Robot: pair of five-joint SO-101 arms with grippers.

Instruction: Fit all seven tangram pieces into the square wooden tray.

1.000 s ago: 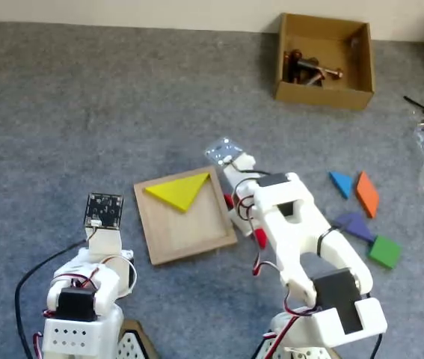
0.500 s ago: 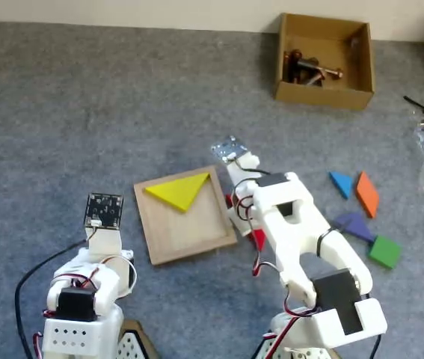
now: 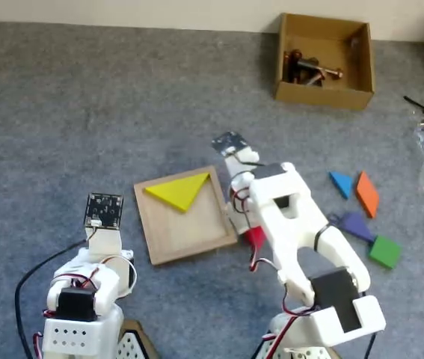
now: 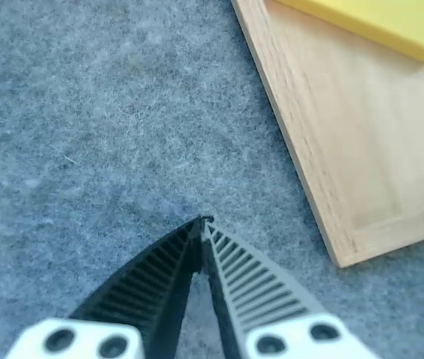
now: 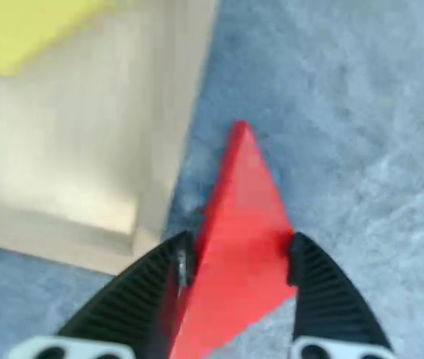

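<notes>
Beside tray [image 5: 189, 112], red triangle [image 5: 238, 217] in right end effector [image 5: 239, 243], base cut off

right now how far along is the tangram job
Done: one yellow triangle lies in the wooden tray. In hand: the right hand grips the red triangle beside the tray's edge. Left: that one, plus the blue triangle, orange parallelogram, purple piece and green square out on the carpet.
</notes>
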